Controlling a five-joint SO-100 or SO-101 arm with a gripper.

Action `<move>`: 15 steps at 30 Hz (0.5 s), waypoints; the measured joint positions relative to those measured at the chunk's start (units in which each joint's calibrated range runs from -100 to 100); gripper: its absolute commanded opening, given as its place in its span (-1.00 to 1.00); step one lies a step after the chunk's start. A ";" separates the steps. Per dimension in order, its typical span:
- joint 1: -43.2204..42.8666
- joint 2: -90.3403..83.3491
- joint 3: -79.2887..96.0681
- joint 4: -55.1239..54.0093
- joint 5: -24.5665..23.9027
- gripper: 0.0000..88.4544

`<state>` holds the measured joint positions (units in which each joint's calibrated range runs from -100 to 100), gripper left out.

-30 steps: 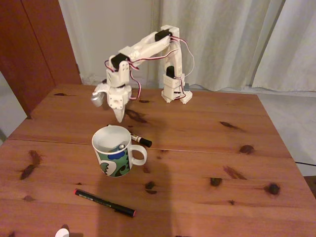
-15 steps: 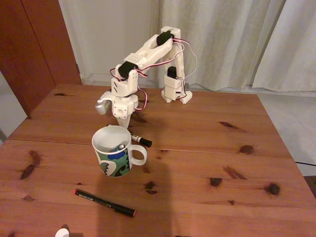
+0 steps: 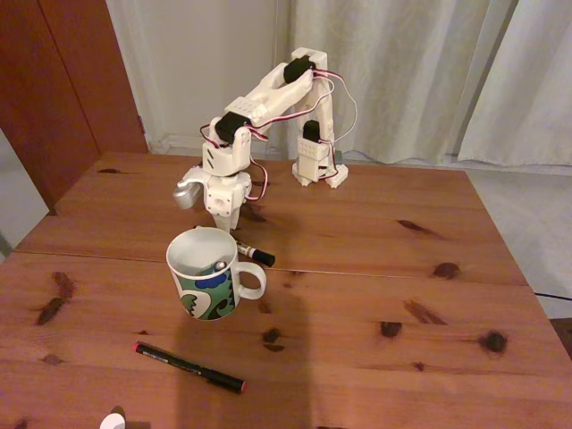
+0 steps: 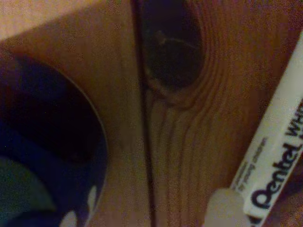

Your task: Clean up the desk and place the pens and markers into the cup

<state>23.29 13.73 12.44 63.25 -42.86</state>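
On the desk (image 3: 357,223) stands the cup (image 3: 206,281), white with a green and blue swirl, and the tip of a pen (image 3: 217,265) shows inside it. Just behind the cup lies the marker (image 3: 256,255), black cap pointing right. My gripper (image 3: 223,222) points straight down behind the cup's rim, close to the marker's left end. The rim hides the fingertips. In the wrist view the marker's white printed body (image 4: 277,156) runs along the right, one pale fingertip (image 4: 221,208) sits beside it, and the cup's dark wall (image 4: 47,156) fills the left. A long black pen (image 3: 189,366) with a red tip lies in front of the cup.
The arm's base (image 3: 317,165) stands at the desk's far edge before a curtain. A dark knot (image 4: 173,56) and a plank seam mark the wood under the gripper. A small white thing (image 3: 112,422) sits at the front edge.
The gripper has come down and shifted a little right, from above the desk to just behind the cup. The cup, marker and black pen have not moved.
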 measured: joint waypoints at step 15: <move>0.07 6.10 -0.17 -0.08 -0.05 -0.75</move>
<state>23.36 19.83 12.27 63.17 -42.91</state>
